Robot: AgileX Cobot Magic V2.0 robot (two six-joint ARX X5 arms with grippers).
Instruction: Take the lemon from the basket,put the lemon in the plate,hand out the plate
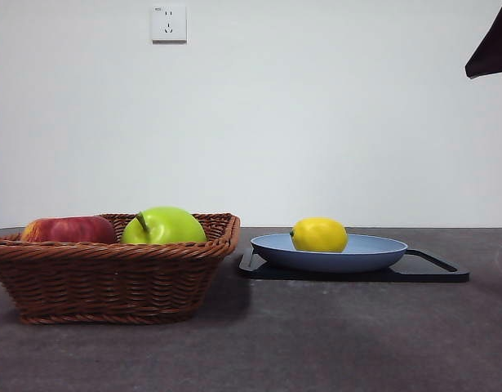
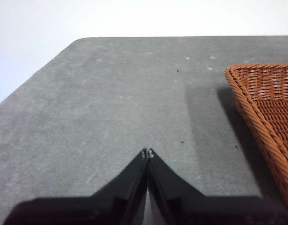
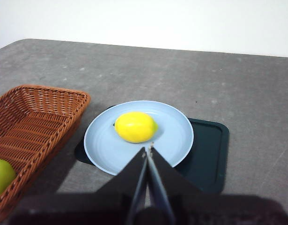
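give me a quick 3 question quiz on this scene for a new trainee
1. True or false: the lemon is still in the basket.
2. What does the plate rest on?
3. Which fruits lie in the basket? A) red apple and green apple B) two lemons C) none

Key:
1. False, it lies on the plate.
2. A black tray.
3. A. Both the left gripper and the right gripper are shut and empty.

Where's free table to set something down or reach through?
Bare table in front of the basket and the black tray, and beyond the basket's outer side by the shut left tool. Crowded: basket nearly meets tray; the lemon is on the plate.
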